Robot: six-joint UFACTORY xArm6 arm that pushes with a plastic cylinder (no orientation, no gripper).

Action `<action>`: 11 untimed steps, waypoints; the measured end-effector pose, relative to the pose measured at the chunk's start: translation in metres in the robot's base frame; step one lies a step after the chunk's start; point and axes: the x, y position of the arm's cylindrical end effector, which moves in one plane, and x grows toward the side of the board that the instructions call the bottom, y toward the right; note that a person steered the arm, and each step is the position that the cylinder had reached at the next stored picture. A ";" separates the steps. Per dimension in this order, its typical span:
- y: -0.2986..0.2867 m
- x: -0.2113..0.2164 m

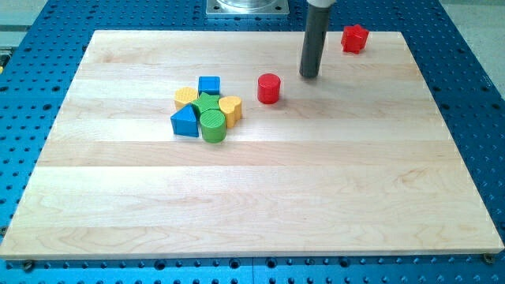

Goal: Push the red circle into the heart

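The red circle [269, 87] lies on the wooden board, a short way to the right of the yellow heart [230, 107]. The heart sits at the right edge of a tight cluster of blocks. My tip [309, 75] is just up and to the right of the red circle, with a small gap between them. The rod rises straight out of the view's top.
The cluster holds a blue cube [209, 84], a yellow block [185, 97], a green block [206, 102], a blue triangle [185, 121] and a green cylinder [211, 125]. A red star-like block [355, 38] sits near the board's top right edge.
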 end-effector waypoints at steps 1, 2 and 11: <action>-0.044 0.018; -0.034 0.020; 0.117 -0.003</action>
